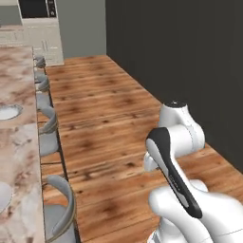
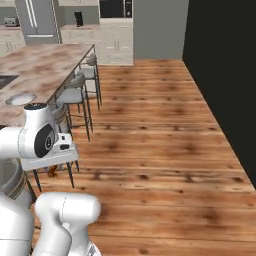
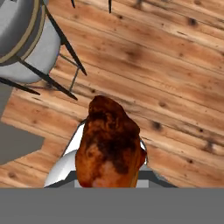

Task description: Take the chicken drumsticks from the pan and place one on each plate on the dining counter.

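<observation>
A golden-orange chicken drumstick (image 3: 109,140) with a dark red-brown top sits between my gripper (image 3: 109,177) fingers, which are shut on it above the wooden floor. In the right base view the drumstick (image 2: 51,172) shows as a small orange bit under my hand, beside the dining counter (image 2: 45,65). A white plate (image 1: 9,112) lies on the dining counter (image 1: 19,71) to my left, and the edge of another pale round plate (image 1: 2,197) shows nearer. The first plate (image 2: 21,99) lies near the dark sink (image 2: 5,80). The pan is out of view.
Grey stools (image 1: 47,128) stand in a row along the counter's edge; one stool (image 3: 22,39) is just beside my hand. Open wooden floor (image 2: 160,130) stretches to the right, up to a dark wall (image 1: 190,57). Cabinets and a fridge (image 2: 35,20) stand at the back.
</observation>
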You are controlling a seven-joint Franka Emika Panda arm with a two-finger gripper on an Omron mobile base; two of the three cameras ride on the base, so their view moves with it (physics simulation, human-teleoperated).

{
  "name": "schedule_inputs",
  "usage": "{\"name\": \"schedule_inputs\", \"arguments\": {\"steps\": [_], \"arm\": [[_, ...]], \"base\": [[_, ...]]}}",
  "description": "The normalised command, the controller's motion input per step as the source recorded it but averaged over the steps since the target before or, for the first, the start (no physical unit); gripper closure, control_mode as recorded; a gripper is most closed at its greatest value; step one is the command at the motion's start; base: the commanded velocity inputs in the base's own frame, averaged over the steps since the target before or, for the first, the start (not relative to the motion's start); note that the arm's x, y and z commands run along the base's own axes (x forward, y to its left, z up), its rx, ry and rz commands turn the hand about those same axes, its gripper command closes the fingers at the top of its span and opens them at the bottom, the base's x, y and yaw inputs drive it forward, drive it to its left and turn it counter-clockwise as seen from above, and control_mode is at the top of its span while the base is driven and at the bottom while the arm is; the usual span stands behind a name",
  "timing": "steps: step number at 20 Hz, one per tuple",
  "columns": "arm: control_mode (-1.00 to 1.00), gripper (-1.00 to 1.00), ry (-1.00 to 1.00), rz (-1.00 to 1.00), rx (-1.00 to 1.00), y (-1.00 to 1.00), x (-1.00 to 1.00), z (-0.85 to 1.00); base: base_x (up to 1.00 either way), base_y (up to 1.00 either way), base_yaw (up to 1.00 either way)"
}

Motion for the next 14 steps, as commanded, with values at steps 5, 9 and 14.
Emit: {"name": "schedule_inputs", "arguments": {"steps": [5,9,14], "arm": [[1.0,1.0,0.0,0.0,0.0,0.0,0.0,0.0],[1.0,1.0,0.0,0.0,0.0,0.0,0.0,0.0],[1.0,1.0,0.0,0.0,0.0,0.0,0.0,0.0]], "base": [[1.0,0.0,0.34],[1.0,-0.09,0.2],[1.0,-0.2,0.04]]}}
